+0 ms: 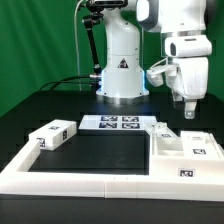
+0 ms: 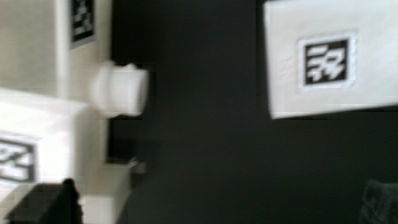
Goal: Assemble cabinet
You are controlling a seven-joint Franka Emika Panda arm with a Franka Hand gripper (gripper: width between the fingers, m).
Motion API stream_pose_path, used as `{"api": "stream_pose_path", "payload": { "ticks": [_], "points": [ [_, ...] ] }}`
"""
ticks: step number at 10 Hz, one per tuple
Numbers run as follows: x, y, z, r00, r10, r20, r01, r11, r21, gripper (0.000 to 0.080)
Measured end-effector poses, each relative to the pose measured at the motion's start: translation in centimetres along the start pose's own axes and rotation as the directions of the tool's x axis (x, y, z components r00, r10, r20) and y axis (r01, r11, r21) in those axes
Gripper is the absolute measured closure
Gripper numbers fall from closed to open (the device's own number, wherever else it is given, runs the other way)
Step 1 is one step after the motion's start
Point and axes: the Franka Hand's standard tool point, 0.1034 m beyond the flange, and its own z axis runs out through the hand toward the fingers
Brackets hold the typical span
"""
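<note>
My gripper (image 1: 188,108) hangs above the white cabinet parts at the exterior view's right, open and empty. In the wrist view one dark fingertip (image 2: 47,203) shows at one edge, and the gripper (image 2: 210,206) holds nothing between its jaws. Below it lie a flat white tagged panel (image 2: 331,60), a white part with a round knob (image 2: 118,88) and a tagged white block (image 2: 29,150). In the exterior view the right-hand parts are a small block (image 1: 163,134) and a larger tagged body piece (image 1: 200,149). Another tagged white block (image 1: 54,134) lies at the left.
The marker board (image 1: 115,123) lies in front of the robot base (image 1: 122,75). A long white rail (image 1: 90,180) borders the black table at the front and sides. A green curtain hangs behind.
</note>
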Motion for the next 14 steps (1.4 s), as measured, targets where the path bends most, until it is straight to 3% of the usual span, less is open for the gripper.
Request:
{"api": "stream_pose_path", "payload": {
  "ticks": [5,9,12,14],
  "points": [
    [-0.5,-0.7,0.1,0.998,-0.062,0.002,0.062,0.998,0.002,0.0002],
    [-2.5,-5.7,1.9,0.972,-0.234,-0.018,0.234,0.972,0.022,0.0002],
    [-2.8,-6.0,2.3,0.977,-0.213,-0.022,0.214,0.976,0.032,0.0002],
    [-2.6,-6.6,3.4,0.978,-0.205,-0.039,0.206,0.977,0.044,0.0002]
  ]
}}
